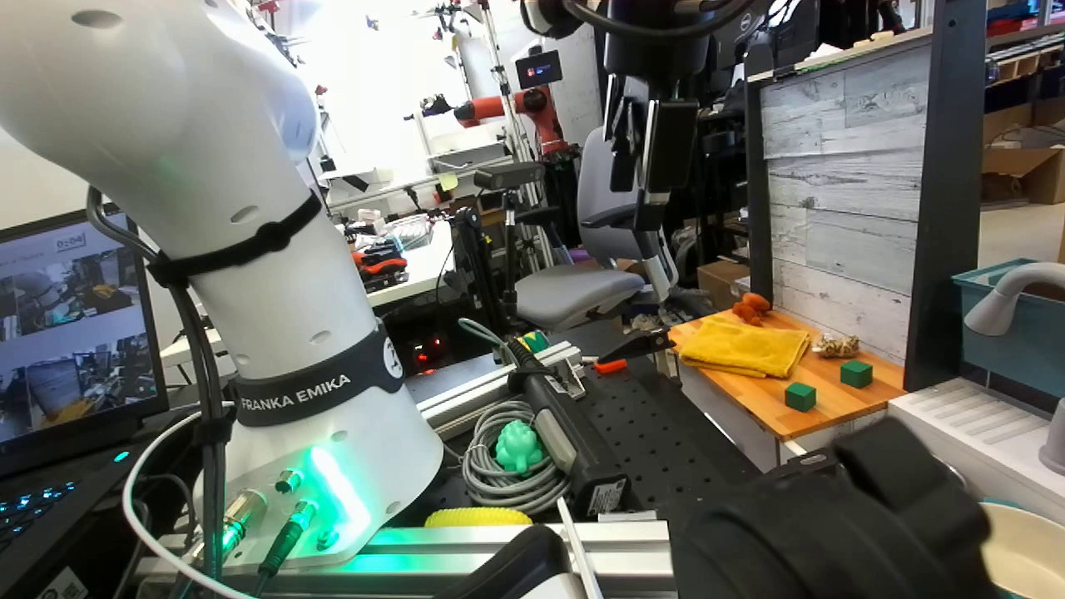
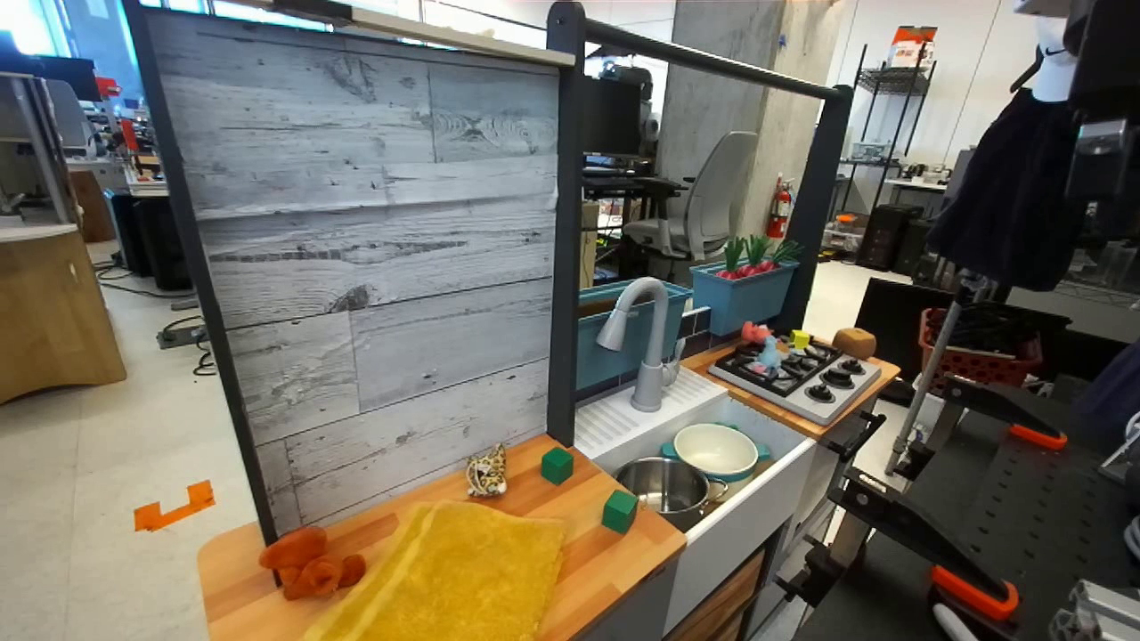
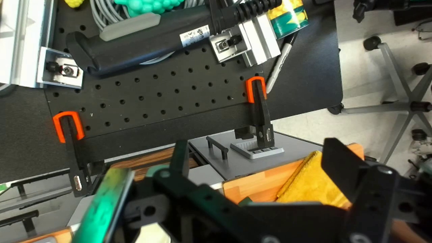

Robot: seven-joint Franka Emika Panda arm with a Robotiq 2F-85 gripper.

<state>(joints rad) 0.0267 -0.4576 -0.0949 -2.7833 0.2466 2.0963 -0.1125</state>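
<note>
Along the bottom of the wrist view the pincer [image 3: 255, 158] stands wide open with nothing in its hold; its fingers [image 3: 341, 165] are well apart, one near mid-frame and one toward the right edge. At the top of an exterior view, right of centre, it points down, well apart from the things on the wooden worktop [image 2: 597, 561].

At the bottom centre of an exterior view, the yellow cloth [image 2: 463, 570] lies on that worktop; at the lower right of the wrist view a finger partly hides it. Right of the cloth, apart from each other, sit a rear green cube [image 2: 557, 465] and a front green cube [image 2: 620, 510]. A spotted toy [image 2: 488, 472] sits between the cloth and the grey panel [image 2: 383, 267], and an orange plush [image 2: 312, 565] lies at the lower left.

Right of centre in that frame, a sink [image 2: 744, 534] holds a steel pot [image 2: 677, 518] and a cream bowl [image 2: 715, 450]. Farther up and right is a stove [image 2: 802, 402].

Across the upper wrist view spreads a black worktop [image 3: 152, 104], with a left clamp [image 3: 72, 152] and a right clamp [image 3: 262, 111] on its edge. Near the top lies a black tool [image 3: 135, 50], beside a green knobbly toy [image 3: 150, 5].
</note>
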